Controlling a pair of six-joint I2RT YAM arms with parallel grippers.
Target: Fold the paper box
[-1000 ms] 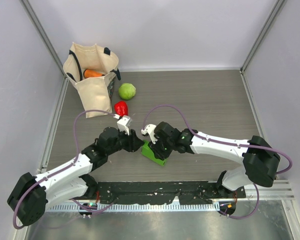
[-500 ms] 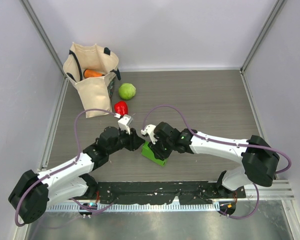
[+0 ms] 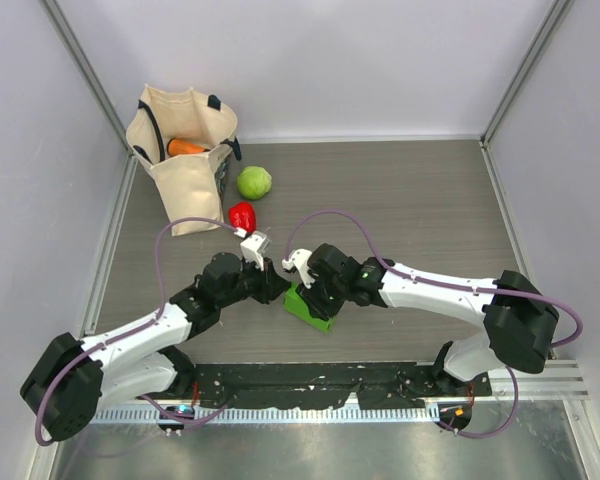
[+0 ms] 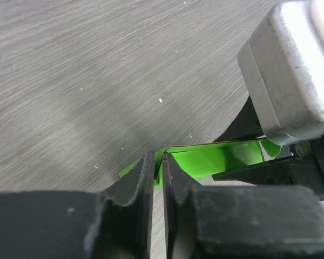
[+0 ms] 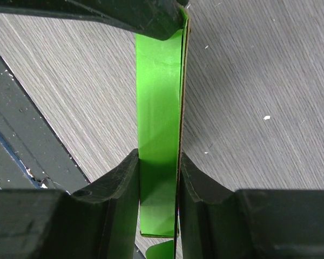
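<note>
Top external view: paper box (image 3: 308, 306) lies on the worktop (image 3: 410, 200) between the two arms. It looks part-folded, panels doubled over, not yet a closed box. Right tool (image 5: 158, 159) is clamped on a folded panel. Left tool (image 4: 157, 162) is nearly together at the box's edge; grip can't be confirmed. Both wrists are low, facing each other.

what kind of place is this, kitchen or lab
Most likely a robot lab test cell, not a kitchen: two arms are bolted at the edge of a wood-grain table, plain pale walls on metal frame posts box it in, and a tote bag and the paper box look like props.
</note>
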